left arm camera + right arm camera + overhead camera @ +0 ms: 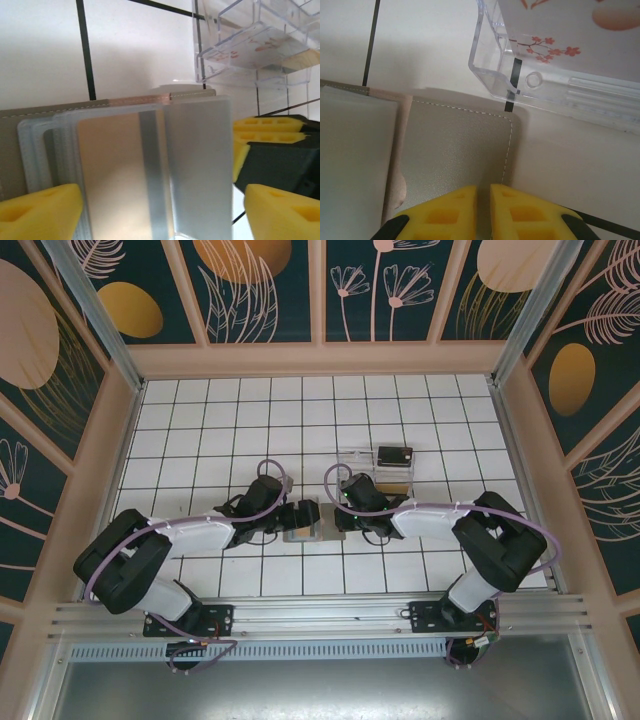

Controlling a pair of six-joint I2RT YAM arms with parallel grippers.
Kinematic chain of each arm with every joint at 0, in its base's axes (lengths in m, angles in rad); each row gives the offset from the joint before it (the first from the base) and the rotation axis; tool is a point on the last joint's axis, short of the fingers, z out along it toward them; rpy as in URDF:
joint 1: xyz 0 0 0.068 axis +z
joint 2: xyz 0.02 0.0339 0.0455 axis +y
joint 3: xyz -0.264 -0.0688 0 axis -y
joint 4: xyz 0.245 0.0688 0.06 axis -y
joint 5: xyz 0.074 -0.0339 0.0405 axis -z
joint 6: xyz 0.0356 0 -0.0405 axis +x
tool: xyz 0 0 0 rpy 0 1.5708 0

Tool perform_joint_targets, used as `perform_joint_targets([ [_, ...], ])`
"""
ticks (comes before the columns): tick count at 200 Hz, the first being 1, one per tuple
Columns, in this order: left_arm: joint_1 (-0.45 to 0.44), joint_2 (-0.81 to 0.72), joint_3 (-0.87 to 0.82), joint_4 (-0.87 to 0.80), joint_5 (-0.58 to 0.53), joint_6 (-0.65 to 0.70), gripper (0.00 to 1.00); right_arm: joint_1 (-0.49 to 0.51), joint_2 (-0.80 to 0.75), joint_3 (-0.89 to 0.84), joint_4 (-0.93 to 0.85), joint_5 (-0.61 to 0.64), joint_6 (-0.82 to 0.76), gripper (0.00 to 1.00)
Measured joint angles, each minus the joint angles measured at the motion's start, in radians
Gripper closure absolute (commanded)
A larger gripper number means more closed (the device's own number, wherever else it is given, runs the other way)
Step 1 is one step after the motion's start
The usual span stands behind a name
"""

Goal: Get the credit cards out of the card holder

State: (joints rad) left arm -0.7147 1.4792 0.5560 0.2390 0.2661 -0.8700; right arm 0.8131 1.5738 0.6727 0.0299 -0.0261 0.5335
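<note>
Both arms bend inward and meet mid-frame on the counter (200, 420), at the one card holder (312, 530). The left pincer (160, 190) is released, its pads wide astride the clear sleeves (200, 165) and one tan-gold credit card (112, 170). The right pincer (482, 200) is part open at the holder's grey flap, and a second, dark card (395, 455) lies atop the one clear tray (350, 458) just above centre.

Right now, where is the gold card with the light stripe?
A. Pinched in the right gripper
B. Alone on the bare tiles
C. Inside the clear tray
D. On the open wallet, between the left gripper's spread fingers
D: in the left wrist view the gold card lies on the wallet, and the left gripper stands open with one yellow finger at each side of it.
</note>
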Motion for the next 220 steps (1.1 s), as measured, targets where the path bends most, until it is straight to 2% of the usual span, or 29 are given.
perform_joint_targets([
  [13,0.000,0.000,0.000,0.013,0.011,0.003,0.02,0.000,0.000,0.000,0.000,0.000,0.000,0.82],
  [28,0.000,0.000,0.000,0.023,0.016,0.003,0.01,0.000,0.000,0.000,0.000,0.000,0.000,0.82],
  [108,0.000,0.003,0.000,0.034,0.026,0.004,0.01,0.000,0.000,-0.001,0.003,0.000,0.005,0.82],
  [220,-0.005,-0.072,0.000,0.000,0.079,0.004,0.08,0.000,0.007,-0.002,0.019,-0.005,0.008,0.82],
])
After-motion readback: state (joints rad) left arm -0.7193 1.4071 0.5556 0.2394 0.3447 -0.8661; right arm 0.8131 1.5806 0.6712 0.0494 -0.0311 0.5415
